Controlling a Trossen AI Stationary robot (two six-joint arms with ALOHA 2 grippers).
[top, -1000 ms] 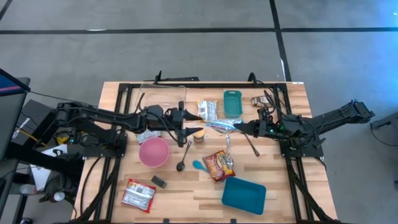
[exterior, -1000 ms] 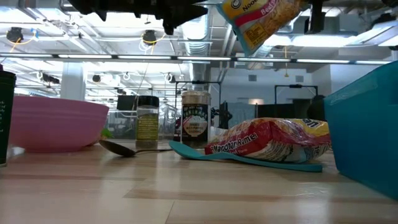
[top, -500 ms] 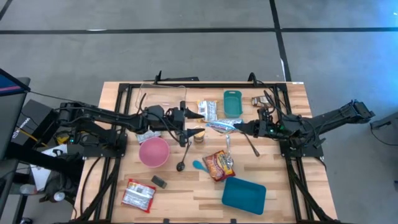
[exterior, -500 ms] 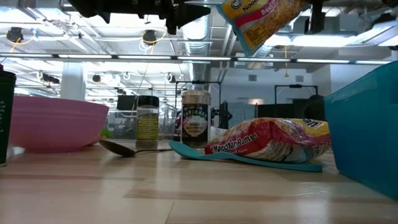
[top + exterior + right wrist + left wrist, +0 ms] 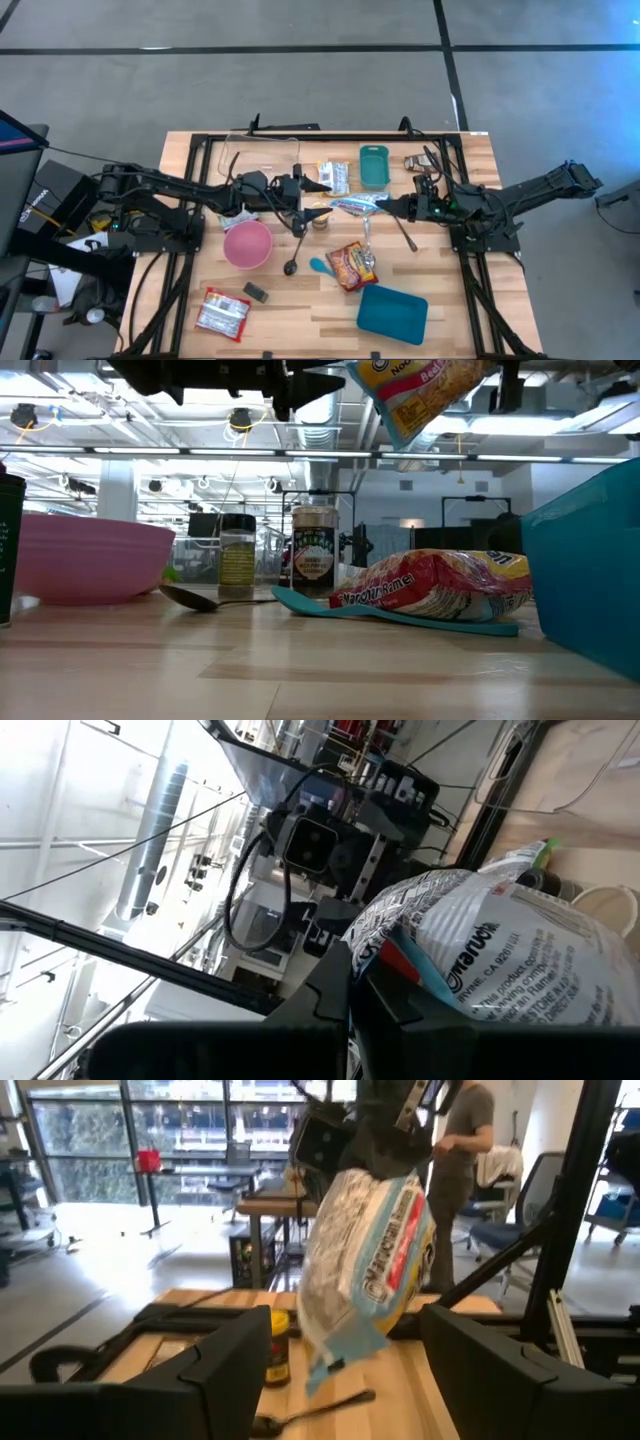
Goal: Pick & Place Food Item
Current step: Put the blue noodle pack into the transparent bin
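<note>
a crinkly plastic noodle packet (image 5: 355,204), white and pale blue with red lettering, hangs in the air above the middle of the table, pinched at one end by the closed right gripper (image 5: 385,205). facing it from the other side, the left gripper (image 5: 322,188) hovers with its fingers spread apart and nothing between them. below lie a slatted wooden table (image 5: 470,150), a round pink bowl (image 5: 247,243), a metal spoon (image 5: 295,252), a glossy red packet (image 5: 351,265) and a teal rectangular container (image 5: 392,313), with a bright hall of pipes and desks behind.
</note>
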